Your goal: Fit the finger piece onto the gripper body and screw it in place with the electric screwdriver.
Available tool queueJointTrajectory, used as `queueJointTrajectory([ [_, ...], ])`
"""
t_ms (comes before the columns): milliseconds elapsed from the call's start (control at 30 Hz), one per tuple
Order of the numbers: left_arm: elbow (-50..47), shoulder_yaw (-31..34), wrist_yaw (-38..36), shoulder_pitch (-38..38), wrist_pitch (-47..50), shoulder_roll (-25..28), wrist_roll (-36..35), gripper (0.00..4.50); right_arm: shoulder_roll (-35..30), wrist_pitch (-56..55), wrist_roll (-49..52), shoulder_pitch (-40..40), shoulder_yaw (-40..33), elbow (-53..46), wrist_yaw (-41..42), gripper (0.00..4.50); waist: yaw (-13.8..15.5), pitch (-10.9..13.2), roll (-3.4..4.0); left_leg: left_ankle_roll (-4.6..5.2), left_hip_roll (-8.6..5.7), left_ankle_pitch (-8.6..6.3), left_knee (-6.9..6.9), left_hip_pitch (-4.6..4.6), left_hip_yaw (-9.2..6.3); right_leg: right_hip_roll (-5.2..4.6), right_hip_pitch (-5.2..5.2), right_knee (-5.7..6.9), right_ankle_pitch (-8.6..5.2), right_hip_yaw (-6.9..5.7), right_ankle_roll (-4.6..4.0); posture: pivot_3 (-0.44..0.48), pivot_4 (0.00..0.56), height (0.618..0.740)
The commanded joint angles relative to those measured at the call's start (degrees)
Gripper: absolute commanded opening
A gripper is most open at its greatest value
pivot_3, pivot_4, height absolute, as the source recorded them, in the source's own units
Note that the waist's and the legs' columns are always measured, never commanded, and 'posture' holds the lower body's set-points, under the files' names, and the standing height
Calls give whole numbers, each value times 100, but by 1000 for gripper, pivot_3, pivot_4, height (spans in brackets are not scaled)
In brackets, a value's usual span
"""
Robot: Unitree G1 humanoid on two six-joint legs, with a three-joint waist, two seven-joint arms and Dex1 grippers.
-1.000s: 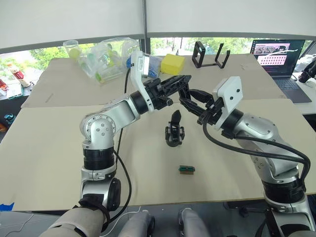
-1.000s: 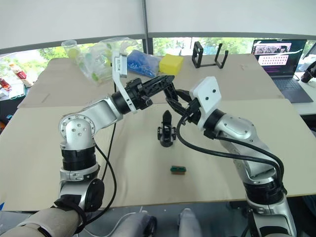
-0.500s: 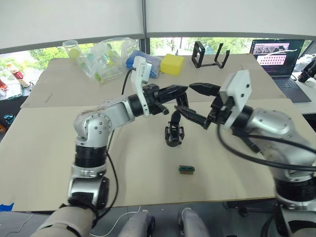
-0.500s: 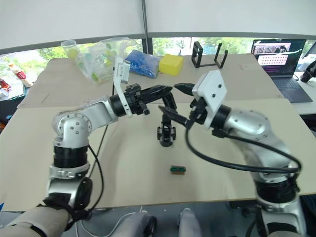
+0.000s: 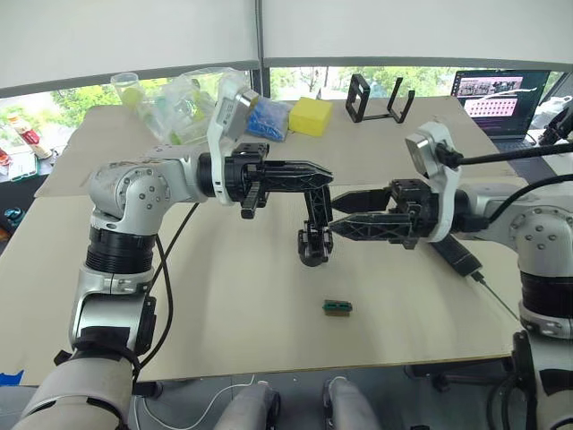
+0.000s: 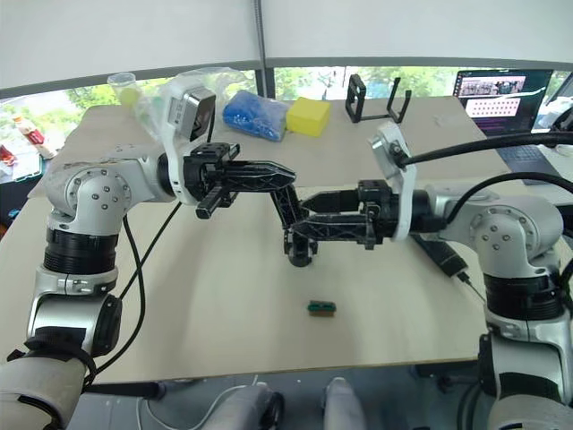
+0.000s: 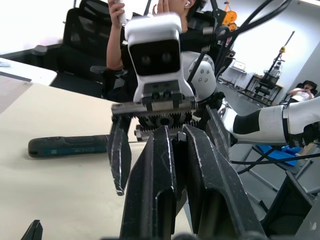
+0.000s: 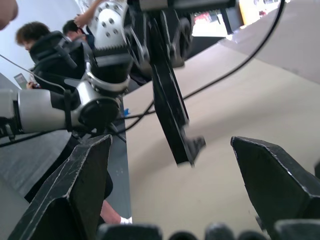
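Two robot arms reached toward each other over a beige surface (image 5: pixel 224 296). The left pincer (image 5: pixel 324 179) pointed toward the robot's right, its two black fingers pressed close together and clenched on the finger piece (image 5: pixel 315 208), a small black wedge that hung downward from the fingertips. The right pincer (image 5: pixel 333 215) pointed back toward the left one, its fingers spread apart and released, one above the other, with their tips just beside the hanging finger piece; whether they touched it could not be told. The gripper body (image 5: pixel 312 246) stood on the surface directly below the two pincers, near the middle of the surface. A small teal-green block (image 5: pixel 337 307) lay on the surface nearer the robot than the gripper body, well apart from it. The electric screwdriver (image 5: pixel 458 258) lay flat on the surface beneath the right forearm, on the robot's right, its thin bit pointing toward the near right edge. At the far side sat a yellow box (image 5: pixel 312 116), a blue bag (image 5: pixel 269 116), a clear plastic bag (image 5: pixel 183 107) holding green and yellow items, and a black open frame stand (image 5: pixel 380 100). A laptop (image 5: pixel 501 98) stood open at the far right. In the left wrist view, a person (image 7: pixel 165 7) sat on a black chair behind the right arm.
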Motion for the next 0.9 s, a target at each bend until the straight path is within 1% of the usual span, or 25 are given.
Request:
queueJointTrajectory([
  [33, -96, 31, -49, -153, -1, -18, -16, 0, 3, 51, -47, -259, 5, 74, 142, 3501, 14, 0, 0, 0, 0, 0, 0, 0, -2, -1, 0, 0, 0, 0, 0, 0, 150, 740],
  [100, -111, 27, -36, -137, -15, -35, -3, 0, -89, -8, -148, -299, 119, 34, 400, 2763, 21, 0, 0, 0, -2, 0, 0, -4, -4, -2, 0, 3, 0, -3, 0, 0, 150, 740],
  [200, -98, 54, 32, -124, -27, -74, 2, 0, -119, -55, -268, -366, 190, 20, 561, 1725, 11, 0, 0, 1, -3, 0, 9, -13, -4, -2, -1, 20, 0, -5, 1, 0, 150, 740],
  [367, -66, 95, 105, -143, -21, -135, -8, 0, -67, -244, -542, -501, 292, -8, 778, 1725, -1, 0, 0, 1, -1, -1, 13, -10, -3, -1, -3, 18, 0, -5, 1, 0, 150, 740],
  [667, -60, 46, 19, -149, -67, -93, 53, 0, -8, -446, -888, -613, 408, 8, 1060, 1725, -7, 0, 0, 1, -2, -1, 13, -11, -3, -1, -4, 24, 0, -4, 1, 0, 150, 740],
  [700, -59, 41, 10, -151, -74, -91, 63, 0, 9, -451, -895, -625, 394, 15, 1071, 1195, -6, 0, 0, 1, -2, -1, 13, -11, -3, -1, -4, 23, 0, -5, 1, 0, 150, 740],
  [767, -60, 23, -22, -155, -91, -85, 87, 0, 18, -457, -921, -644, 381, 19, 1103, 573, -6, 0, 0, 1, -2, -1, 13, -11, -3, -2, -4, 23, 0, -4, 1, 0, 150, 740],
  [800, -67, 6, -45, -148, -108, -74, 109, 0, 16, -473, -952, -653, 378, 18, 1136, 404, -6, 0, 0, 1, -2, -1, 13, -11, -3, -2, -4, 23, 0, -5, 1, 0, 150, 740],
  [900, -90, -67, -129, -111, -178, -26, 200, 0, 5, -550, -1037, -671, 387, 18, 1214, 404, -7, 0, 0, 0, -2, -1, 13, -11, -3, -1, -4, 24, 0, -5, 1, 0, 150, 740],
])
